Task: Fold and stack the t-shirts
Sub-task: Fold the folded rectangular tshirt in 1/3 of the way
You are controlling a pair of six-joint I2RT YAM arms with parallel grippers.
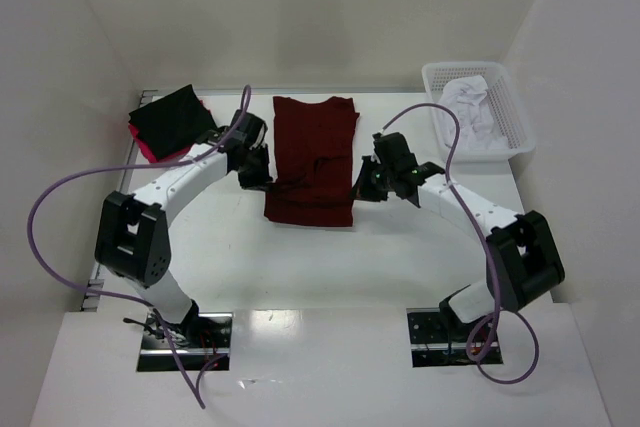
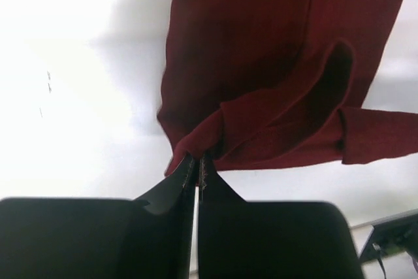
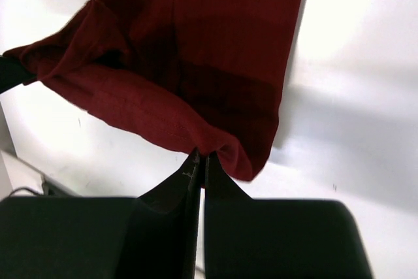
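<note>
A dark maroon t-shirt (image 1: 313, 157) lies lengthwise on the table's middle, folded narrow. My left gripper (image 1: 262, 179) is shut on its near left corner, and the pinched cloth (image 2: 196, 142) shows in the left wrist view above the gripper (image 2: 198, 159). My right gripper (image 1: 362, 187) is shut on the near right corner, where the hem (image 3: 215, 145) bunches above the gripper (image 3: 201, 156). Both corners are lifted off the table. A folded black t-shirt (image 1: 172, 117) lies on a pink one (image 1: 148, 149) at the far left.
A white basket (image 1: 512, 112) with white cloth (image 1: 470, 107) stands at the far right. White walls close in the back and both sides. Purple cables loop from both arms.
</note>
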